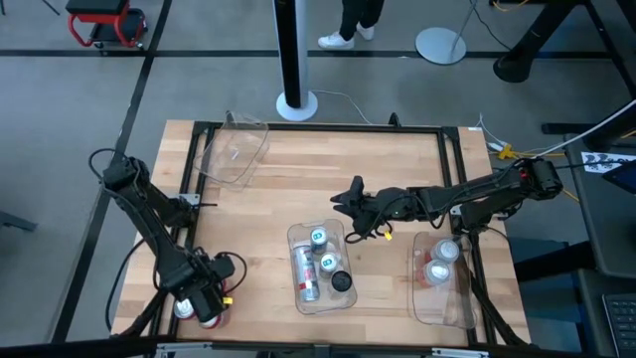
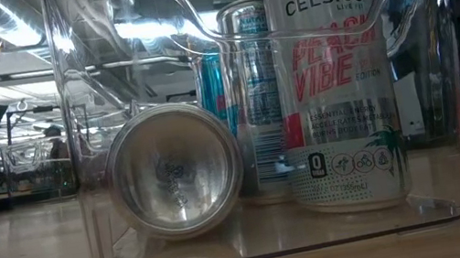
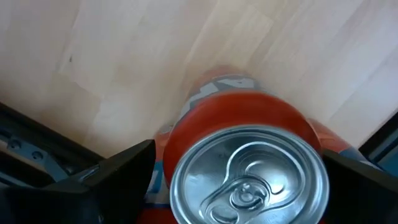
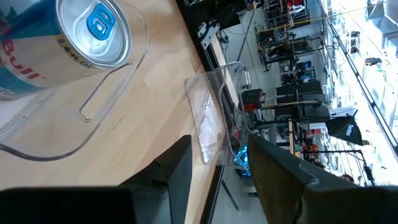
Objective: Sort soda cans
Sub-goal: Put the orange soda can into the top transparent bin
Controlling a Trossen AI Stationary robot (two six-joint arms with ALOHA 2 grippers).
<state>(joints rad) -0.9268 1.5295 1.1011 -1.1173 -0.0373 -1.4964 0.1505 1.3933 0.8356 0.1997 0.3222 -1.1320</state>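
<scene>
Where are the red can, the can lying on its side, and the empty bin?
Red can (image 3: 249, 180): left wrist view, silver top.
Lying can (image 2: 174, 172): low view, its round end.
Empty bin (image 1: 235, 151): high view, clear wall.

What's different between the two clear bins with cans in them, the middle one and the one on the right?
The middle bin holds more cans, about four, one lying on its side; the right bin shows two, both upright. The right gripper hovers just beyond the middle bin, while the right bin sits under that arm, at the table's edge. Both are clear plastic with rounded corners.
</scene>
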